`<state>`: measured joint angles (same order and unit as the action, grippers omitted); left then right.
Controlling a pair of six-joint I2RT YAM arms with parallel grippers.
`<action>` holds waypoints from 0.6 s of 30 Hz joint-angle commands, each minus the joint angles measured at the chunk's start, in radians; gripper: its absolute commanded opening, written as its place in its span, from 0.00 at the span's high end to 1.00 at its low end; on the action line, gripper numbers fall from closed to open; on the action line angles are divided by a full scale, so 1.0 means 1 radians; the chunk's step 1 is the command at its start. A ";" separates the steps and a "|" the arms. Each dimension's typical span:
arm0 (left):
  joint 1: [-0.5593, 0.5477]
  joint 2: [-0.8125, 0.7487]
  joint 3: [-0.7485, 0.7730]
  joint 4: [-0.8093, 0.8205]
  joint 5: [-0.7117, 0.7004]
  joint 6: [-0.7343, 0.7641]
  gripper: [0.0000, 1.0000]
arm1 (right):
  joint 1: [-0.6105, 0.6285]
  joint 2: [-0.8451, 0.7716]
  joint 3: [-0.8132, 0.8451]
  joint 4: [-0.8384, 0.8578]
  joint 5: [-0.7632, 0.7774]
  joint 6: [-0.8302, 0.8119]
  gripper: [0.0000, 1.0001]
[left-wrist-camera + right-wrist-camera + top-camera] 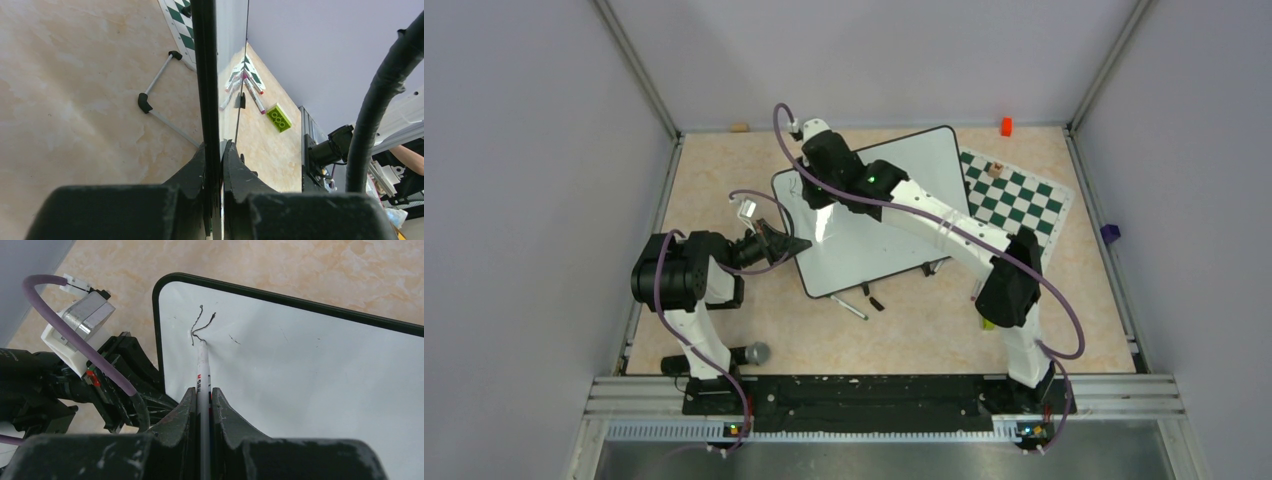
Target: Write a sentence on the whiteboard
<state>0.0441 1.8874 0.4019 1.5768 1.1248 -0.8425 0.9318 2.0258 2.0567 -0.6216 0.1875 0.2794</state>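
Writing looks barely begun: the left gripper (786, 243) is pinched onto the black rim at the left edge of the whiteboard (874, 245), which sits mid-table with the chess mat (1014, 200) at its right side. The right gripper (202, 395) is closed on a white marker (202, 367), its tip touching the board near a corner. The next move calls for steady strokes at even pressure. Of the sentence (200, 325), only a few thin dark lines mark the glossy white face.

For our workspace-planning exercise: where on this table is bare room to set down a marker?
Bare: the table midway between whiteboard and near rail; also its far-left corner. Crowded: the whiteboard's left edge, where the left pincer and right pincer work.
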 commanded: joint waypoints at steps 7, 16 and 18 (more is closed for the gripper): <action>-0.023 0.061 -0.054 0.041 0.018 0.210 1.00 | -0.009 -0.017 0.017 -0.055 0.075 -0.028 1.00; -0.023 0.060 -0.054 0.041 0.018 0.210 1.00 | -0.013 -0.074 0.030 -0.020 -0.026 -0.014 1.00; -0.023 0.060 -0.054 0.041 0.017 0.211 1.00 | -0.017 -0.107 -0.002 0.009 -0.046 -0.010 1.00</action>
<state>0.0441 1.8870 0.3992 1.5772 1.1236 -0.8417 0.9310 2.0228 2.0624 -0.6590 0.1822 0.2714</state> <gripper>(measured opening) 0.097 0.098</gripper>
